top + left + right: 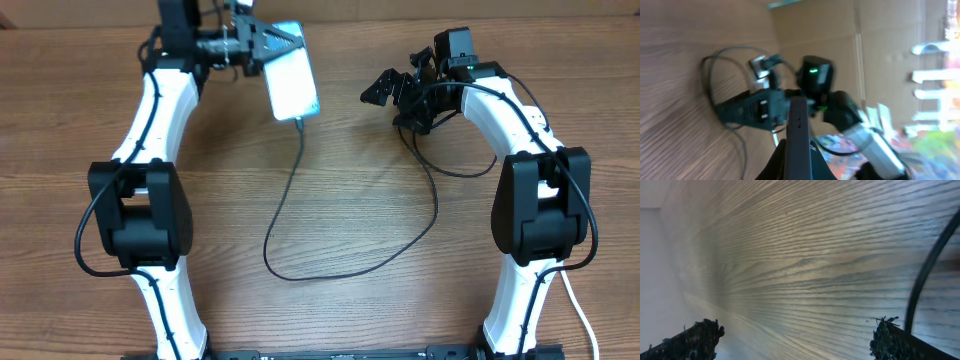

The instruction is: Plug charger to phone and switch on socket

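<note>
The phone (293,85) is in the air over the far side of the table (370,200), a little left of the middle. It is pinched at its far end by the left claw (275,45), which is clamped shut on it. The lit screen faces up, and the long axis runs from far to near, leaning slightly to the right.

The charger (301,140) meets the phone's near edge, so the tip looks to be seated already, though I can't see the joint clearly enough to be sure. From there the cable drops toward the near side, loops right and climbs back up under the right arm.

The right claw (385,90) hangs just right of the phone with its jaws spread wide and nothing in them. It points left, and the cable passes close by its right finger.

The phone has still to be set down. After that, what remains is the switch, and the free right claw seems the one to do it. The socket shows partly under the right arm, so it lies to the right of both claws.
</note>
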